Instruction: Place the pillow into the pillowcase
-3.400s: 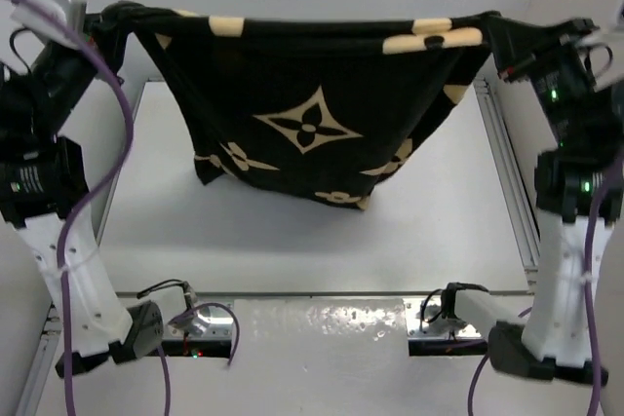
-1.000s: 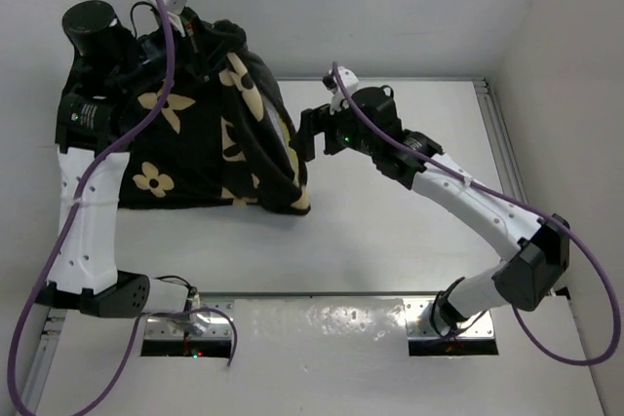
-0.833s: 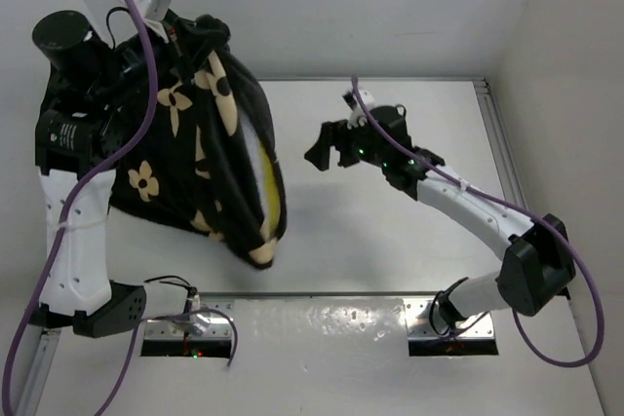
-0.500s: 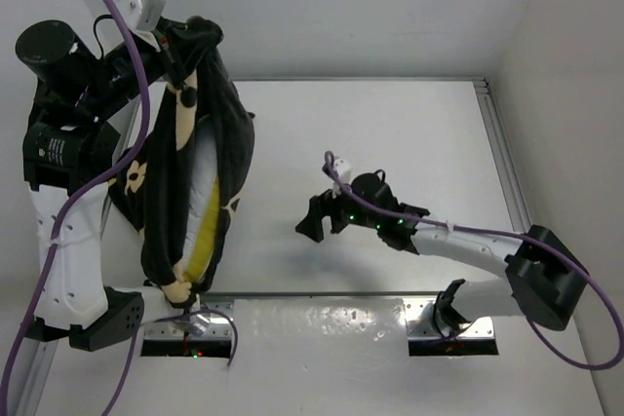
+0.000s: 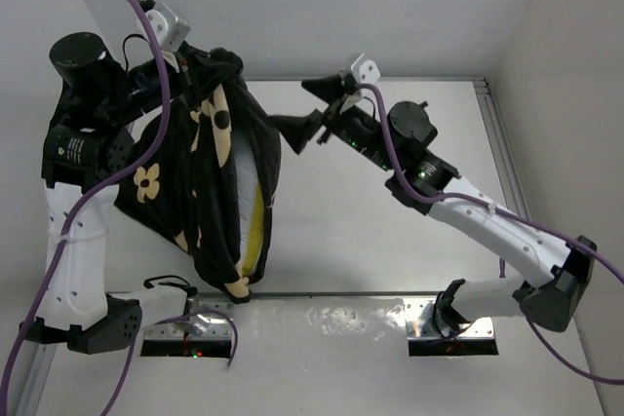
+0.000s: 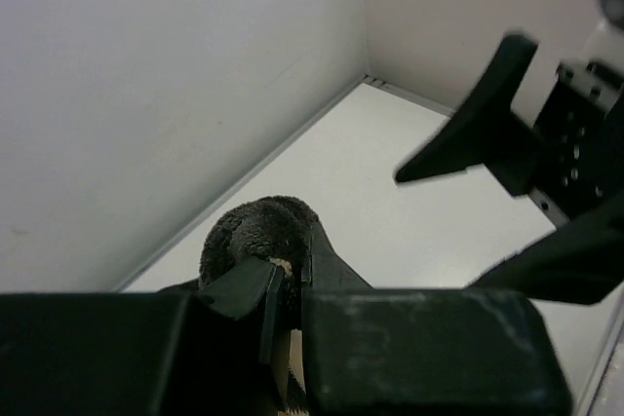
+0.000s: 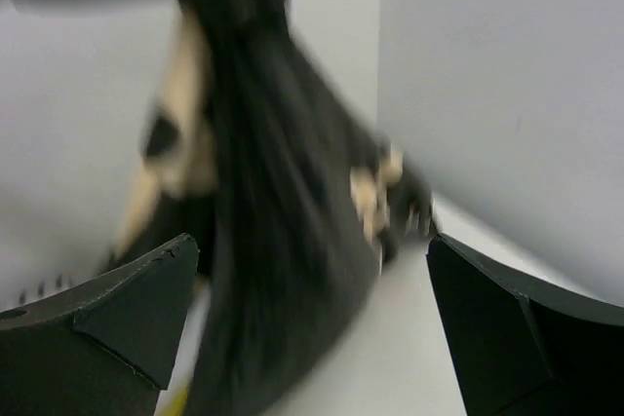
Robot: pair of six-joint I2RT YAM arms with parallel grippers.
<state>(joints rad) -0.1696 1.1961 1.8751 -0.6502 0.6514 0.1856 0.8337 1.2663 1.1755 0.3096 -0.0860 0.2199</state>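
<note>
The black pillowcase (image 5: 210, 182) with tan flowers hangs in a long bundle from its top corner, and my left gripper (image 5: 195, 57) is shut on that corner. A strip of the cream-yellow pillow (image 5: 254, 213) shows through the case's opening on its right side. The left wrist view has the plush corner (image 6: 255, 236) pinched in the left gripper (image 6: 288, 275). My right gripper (image 5: 308, 107) is open, raised just right of the case's top, holding nothing. In the blurred right wrist view the pillowcase (image 7: 273, 241) fills the space ahead of the open right gripper (image 7: 312, 323).
The white table (image 5: 390, 241) lies below, with a metal rail (image 5: 507, 172) along its right side. White walls (image 5: 341, 7) close in at the back and sides. The case's lower end (image 5: 237, 289) hangs near the front edge by the left arm's base.
The right arm has risen from low over the table's middle to beside the case's top, jaws open. The hanging case has swung a little to the right with the left arm.
</note>
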